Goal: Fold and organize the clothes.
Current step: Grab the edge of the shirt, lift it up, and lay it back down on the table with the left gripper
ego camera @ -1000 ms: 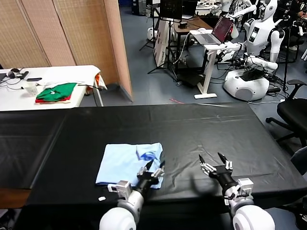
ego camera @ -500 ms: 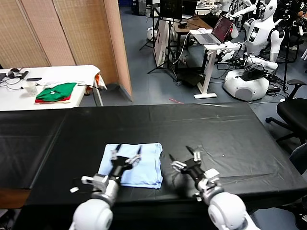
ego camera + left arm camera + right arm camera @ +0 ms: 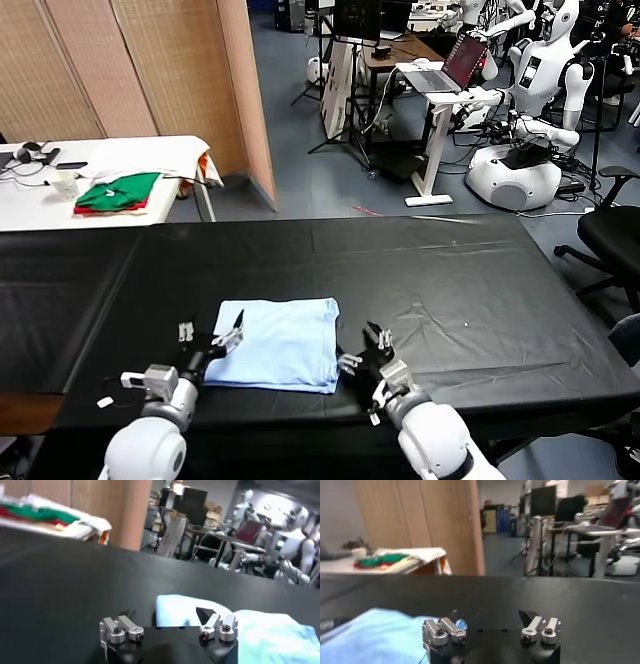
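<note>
Black cloth is covering the long work table (image 3: pixel 450 270), and both arms are entering from its near edge, their upper parts cut off by the lower border of the head view. Nearest the robot, the left gripper (image 3: pixel 212 338) is hovering at the near left corner of the T-shirt (image 3: pixel 275 345), its jaws spread wide and gripping nothing. The right gripper (image 3: pixel 363 352) is sitting just beside the shirt's right edge, its jaws likewise spread and empty. Between them, the pale blue shirt is lying flat as a folded rectangle; no lettering is showing on its upper face. Bare cloth is extending on both sides and beyond the shirt to the far table edge. Farther off at left, a white table (image 3: pixel 120 160) is carrying green and red folded garments (image 3: pixel 117 193). Distant desks and parked robots are too small to detail.
</note>
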`<state>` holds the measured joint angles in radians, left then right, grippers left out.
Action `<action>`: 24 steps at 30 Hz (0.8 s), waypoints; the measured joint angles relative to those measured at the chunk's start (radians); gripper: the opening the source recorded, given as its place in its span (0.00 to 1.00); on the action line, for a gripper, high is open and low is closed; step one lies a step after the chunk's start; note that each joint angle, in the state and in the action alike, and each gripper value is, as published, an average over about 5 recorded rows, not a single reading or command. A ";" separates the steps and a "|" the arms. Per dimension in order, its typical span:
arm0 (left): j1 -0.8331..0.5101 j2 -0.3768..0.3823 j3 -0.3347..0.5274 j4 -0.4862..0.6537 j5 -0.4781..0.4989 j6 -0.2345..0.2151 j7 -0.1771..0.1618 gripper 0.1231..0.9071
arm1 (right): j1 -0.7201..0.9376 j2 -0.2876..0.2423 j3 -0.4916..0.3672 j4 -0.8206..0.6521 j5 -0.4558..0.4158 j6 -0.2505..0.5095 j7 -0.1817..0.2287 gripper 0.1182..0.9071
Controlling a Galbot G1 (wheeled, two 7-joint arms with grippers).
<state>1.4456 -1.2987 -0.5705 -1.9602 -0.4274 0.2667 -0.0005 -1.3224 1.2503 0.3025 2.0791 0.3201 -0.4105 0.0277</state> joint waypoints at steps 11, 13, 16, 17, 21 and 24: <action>-0.009 -0.027 -0.057 0.060 -0.243 0.036 0.016 1.00 | -0.060 0.011 0.084 0.062 0.037 0.026 -0.002 1.00; -0.009 -0.030 -0.059 0.059 -0.279 0.045 0.017 1.00 | -0.062 0.014 0.088 0.064 0.037 0.027 -0.002 1.00; -0.009 -0.035 -0.061 0.057 -0.319 0.056 0.017 1.00 | -0.066 0.017 0.091 0.066 0.037 0.029 -0.002 1.00; -0.009 -0.037 -0.062 0.058 -0.332 0.059 0.016 1.00 | -0.067 0.017 0.092 0.067 0.037 0.030 -0.002 1.00; -0.008 -0.046 -0.065 0.065 -0.367 0.068 0.015 0.95 | -0.070 0.019 0.094 0.070 0.037 0.032 -0.002 1.00; -0.008 -0.050 -0.070 0.071 -0.389 0.070 0.013 0.85 | -0.073 0.020 0.096 0.073 0.037 0.035 -0.002 1.00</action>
<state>1.4373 -1.3483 -0.6404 -1.8893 -0.8164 0.3363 0.0128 -1.3958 1.2705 0.3984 2.1520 0.3574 -0.3758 0.0261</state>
